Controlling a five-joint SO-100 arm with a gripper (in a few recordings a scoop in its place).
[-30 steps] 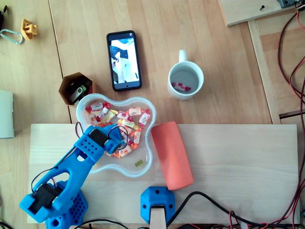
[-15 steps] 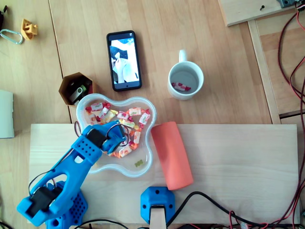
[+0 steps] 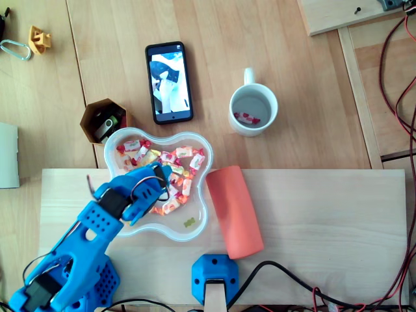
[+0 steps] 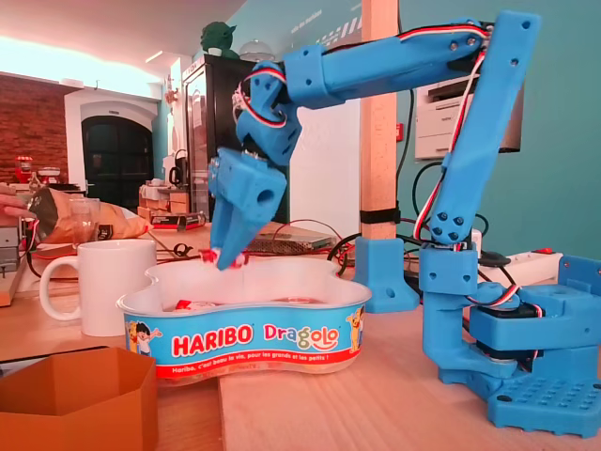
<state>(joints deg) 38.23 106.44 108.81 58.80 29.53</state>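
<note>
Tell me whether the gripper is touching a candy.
Touching. The fixed view shows the gripper with its jaws pinched on a red-and-white wrapped candy over the Haribo tub.

Overhead view looks straight down from high above the table (image 3: 260, 39). Fixed view sits low and close, about 11 o'clock of the tub (image 4: 246, 336) in that picture, facing 5 o'clock. Both share tub, mug (image 4: 108, 282), box (image 4: 75, 399) and arm (image 4: 472, 141).

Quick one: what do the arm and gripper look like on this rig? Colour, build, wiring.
The arm is all bright blue printed plastic, blocky links on a base dotted with holes. Red, white and black cables run along the links. The gripper is blue too, two tapering fingers.
</note>
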